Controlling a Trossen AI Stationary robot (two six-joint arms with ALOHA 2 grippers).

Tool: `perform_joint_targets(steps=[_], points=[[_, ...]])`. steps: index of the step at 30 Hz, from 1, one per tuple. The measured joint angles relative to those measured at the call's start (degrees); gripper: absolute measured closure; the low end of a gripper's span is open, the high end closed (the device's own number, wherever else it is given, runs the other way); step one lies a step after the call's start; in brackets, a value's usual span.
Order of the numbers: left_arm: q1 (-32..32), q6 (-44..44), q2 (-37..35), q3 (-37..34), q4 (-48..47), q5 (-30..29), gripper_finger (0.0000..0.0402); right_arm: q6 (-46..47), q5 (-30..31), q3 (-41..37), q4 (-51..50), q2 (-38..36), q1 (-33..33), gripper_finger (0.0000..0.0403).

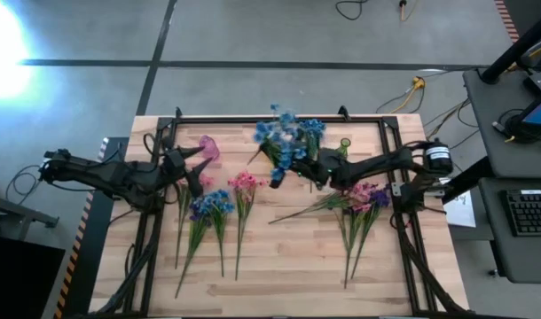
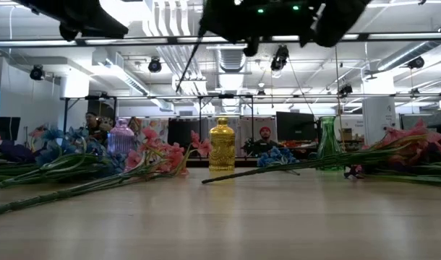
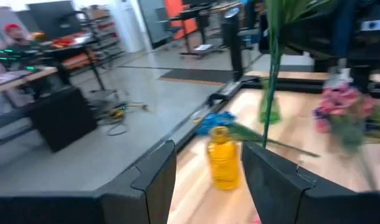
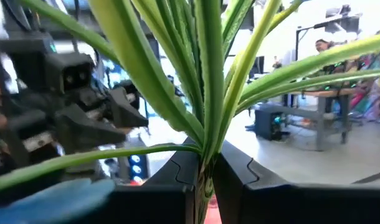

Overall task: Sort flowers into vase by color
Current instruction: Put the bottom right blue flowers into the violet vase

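On my screens I see the wooden table [image 1: 279, 266] from above, and its near edge is bare. Going farther in, several flowers lie flat with their stems pointing to the near edge: a blue-purple bunch [image 1: 210, 206] and a pink bunch [image 1: 246, 182] toward the left side, and a pink and purple bunch [image 1: 366, 195] toward the right side.

Beyond these are the two arms, about in the middle of the table's depth. The right gripper [image 1: 308, 170] comes in from the right side and its fingers are closed tight on the stem of a blue flower sprig [image 1: 286, 138]; in the right wrist view the green stem and leaves [image 4: 205, 93] go up directly from between the dark fingers. The blue blossoms are held above the far middle part of the table. The left gripper [image 1: 194, 165] comes in from the left side, its fingers stand apart and hold nothing.

Near the far edge stand the vases: a pink vase [image 1: 208, 146] just beside the left gripper, a yellow vase [image 3: 223, 155] in the middle, partly hidden under the blue blossoms from above, and a green vase [image 1: 345, 144] more to the right.
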Motion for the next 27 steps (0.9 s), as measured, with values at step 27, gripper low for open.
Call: perform_joint_targets(steps=[27], points=[[0.0, -11.5, -17.3, 1.4, -11.2, -3.9, 0.0233, -3.2, -2.3, 31.8, -7.9, 20.4, -6.3, 0.0381]])
